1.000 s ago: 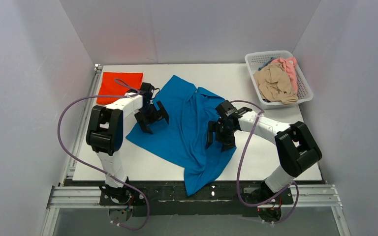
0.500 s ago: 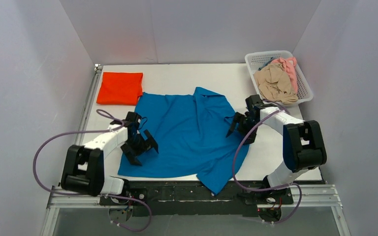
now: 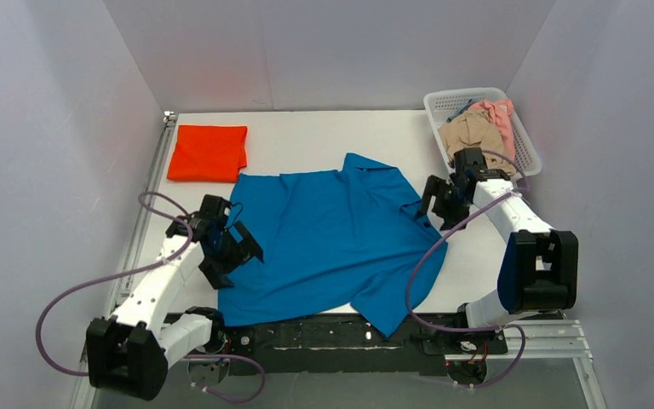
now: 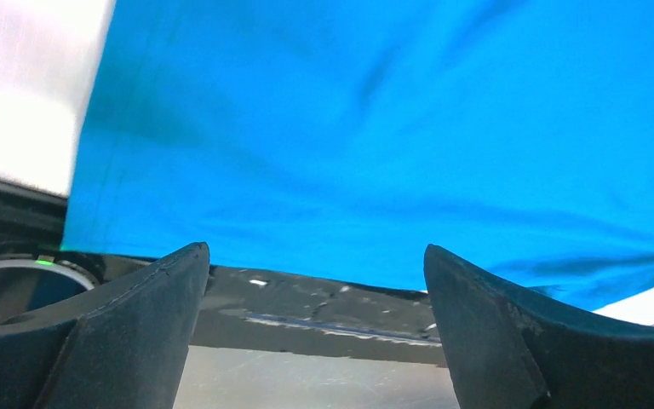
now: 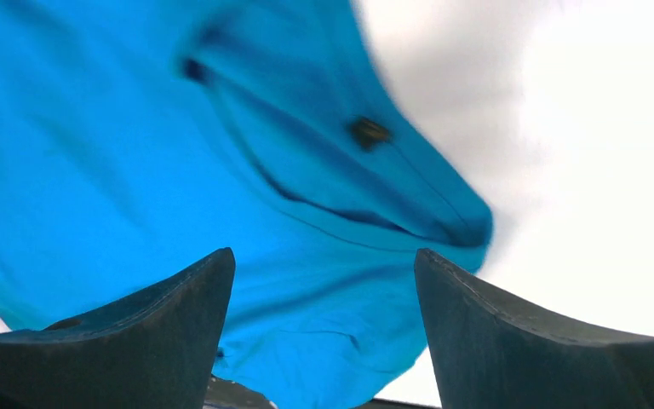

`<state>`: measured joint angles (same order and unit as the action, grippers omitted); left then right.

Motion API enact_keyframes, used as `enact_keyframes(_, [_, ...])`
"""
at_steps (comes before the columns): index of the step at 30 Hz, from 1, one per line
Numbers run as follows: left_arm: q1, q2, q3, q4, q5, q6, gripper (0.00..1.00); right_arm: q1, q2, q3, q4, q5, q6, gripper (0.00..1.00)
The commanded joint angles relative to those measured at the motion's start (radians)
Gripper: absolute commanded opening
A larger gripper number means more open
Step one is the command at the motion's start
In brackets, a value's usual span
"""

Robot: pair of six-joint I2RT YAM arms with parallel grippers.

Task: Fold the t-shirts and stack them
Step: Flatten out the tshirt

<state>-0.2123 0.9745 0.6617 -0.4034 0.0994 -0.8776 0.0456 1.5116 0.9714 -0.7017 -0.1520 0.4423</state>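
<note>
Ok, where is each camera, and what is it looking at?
Top: high behind, looking down at the table; left arm and right arm show.
Left wrist: on the left arm, facing the near hem of the blue shirt; left pincer open.
Right wrist: on the right arm, facing its collar; right pincer open.
Shared: all see the blue shirt.

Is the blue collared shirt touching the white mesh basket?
Apart. The top external view shows a strip of bare white table between the blue collared shirt and the white mesh basket.
</note>
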Motion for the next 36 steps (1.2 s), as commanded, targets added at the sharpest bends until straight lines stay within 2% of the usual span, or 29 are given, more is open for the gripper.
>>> enact_keyframes(1, [-0.001, 0.212, 0.204, -0.06, -0.042, 0.063, 0.98, 0.108, -0.083, 0.168, 0.093, -0.014, -0.263, 0.86])
enact_keyframes(4, [-0.001, 0.363, 0.317, 0.003, -0.008, 0.079, 0.98, 0.231, -0.051, 0.218, 0.267, 0.059, -0.527, 0.87])
enact_keyframes(7, [0.001, 0.511, 0.424, 0.064, 0.028, 0.1, 0.98, 0.295, 0.061, 0.295, 0.364, 0.081, -0.751, 0.9])
enact_keyframes(10, [0.004, 0.64, 0.497, 0.066, 0.036, 0.117, 0.98, 0.327, 0.216, 0.441, 0.351, 0.107, -0.941, 0.89])
enact_keyframes(15, [0.021, 0.764, 0.518, 0.091, 0.029, 0.135, 0.98, 0.343, 0.427, 0.616, 0.332, 0.147, -1.122, 0.88])
enact_keyframes(20, [0.055, 0.821, 0.488, 0.128, 0.085, 0.136, 0.98, 0.348, 0.553, 0.686, 0.343, 0.118, -1.204, 0.88])
enact_keyframes(24, [0.062, 0.849, 0.473, 0.122, 0.065, 0.157, 0.98, 0.359, 0.628, 0.719, 0.382, 0.13, -1.227, 0.88])
enact_keyframes(27, [0.066, 0.85, 0.457, 0.123, 0.041, 0.169, 0.98, 0.359, 0.705, 0.772, 0.463, 0.171, -1.203, 0.87])
enact_keyframes(36, [0.073, 0.858, 0.431, 0.065, -0.01, 0.187, 0.98, 0.331, 0.92, 1.071, 0.536, 0.319, -1.034, 0.84])
